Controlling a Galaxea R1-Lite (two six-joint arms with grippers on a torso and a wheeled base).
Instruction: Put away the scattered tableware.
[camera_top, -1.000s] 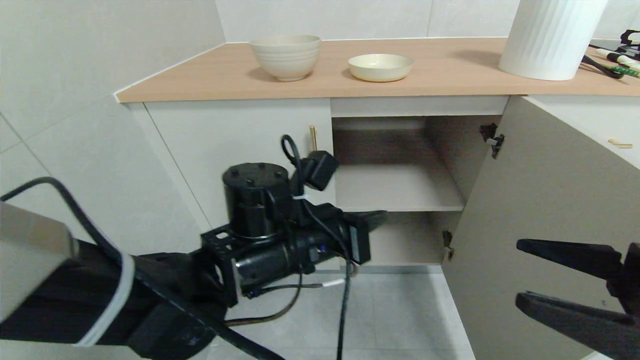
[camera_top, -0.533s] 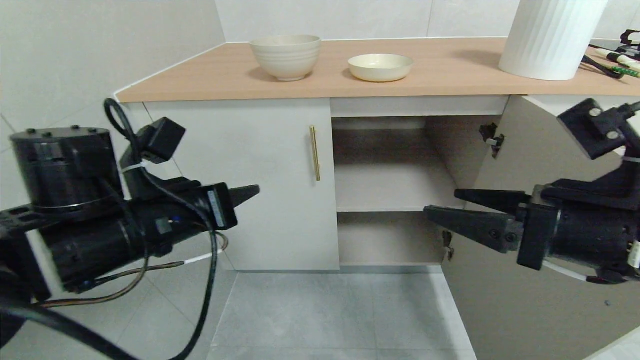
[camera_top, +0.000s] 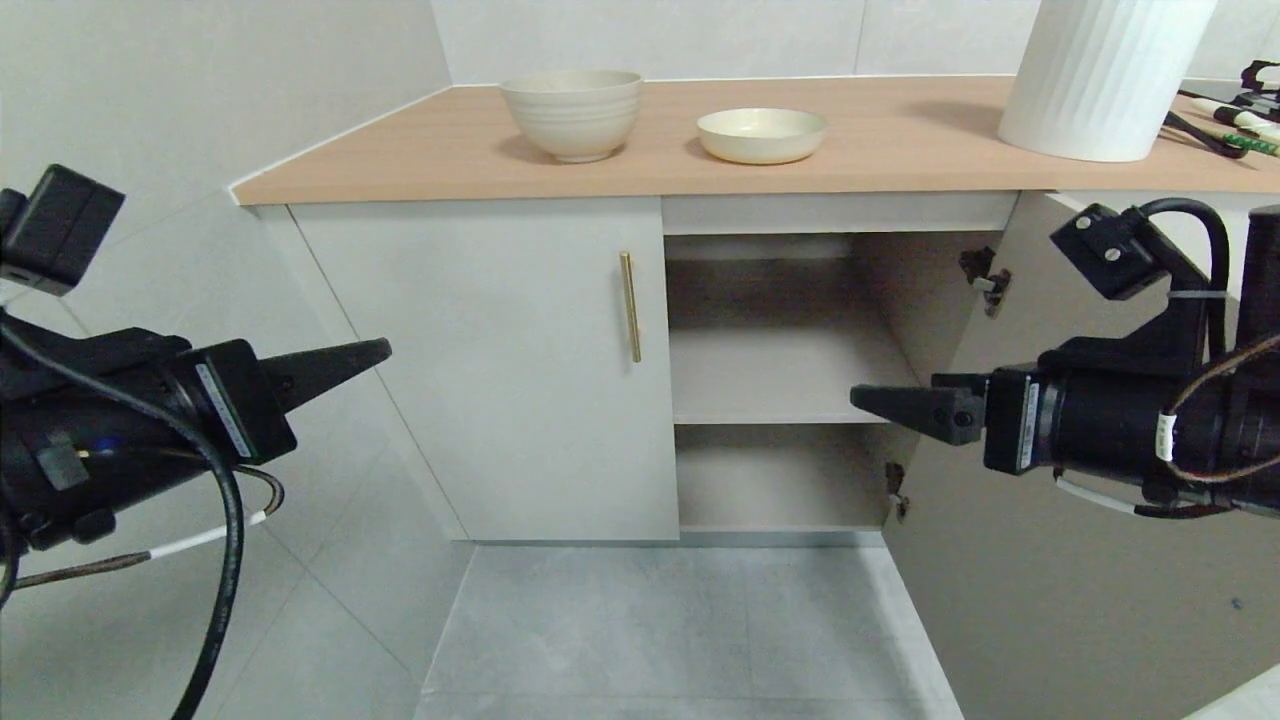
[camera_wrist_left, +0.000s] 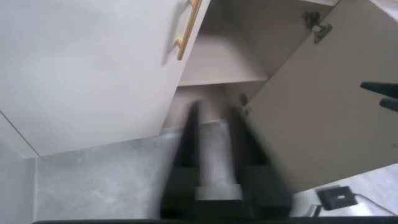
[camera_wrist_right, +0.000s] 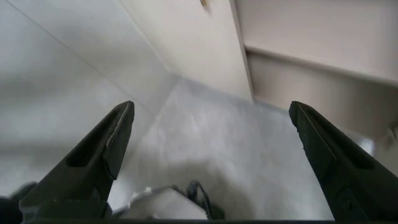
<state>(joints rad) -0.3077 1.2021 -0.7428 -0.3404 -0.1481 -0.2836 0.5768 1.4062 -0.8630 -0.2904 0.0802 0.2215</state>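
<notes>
On the worktop (camera_top: 900, 140) the bowl (camera_top: 571, 112) and the shallow dish (camera_top: 761, 134) wait near each other, both untouched, above an open cupboard.

Half a second ago the left gripper (camera_top: 370, 352) hung before the closed door; it has swung out to the left, fingers a little apart, holding nothing. The right gripper (camera_top: 870, 400) is level with the cupboard shelf (camera_top: 790, 385), spread wide and bare. With the way cleared, picking up looks next. Shelf and cupboard bottom carry no tableware yet; the dish looks empty, and the bowl's inside is hidden.
</notes>
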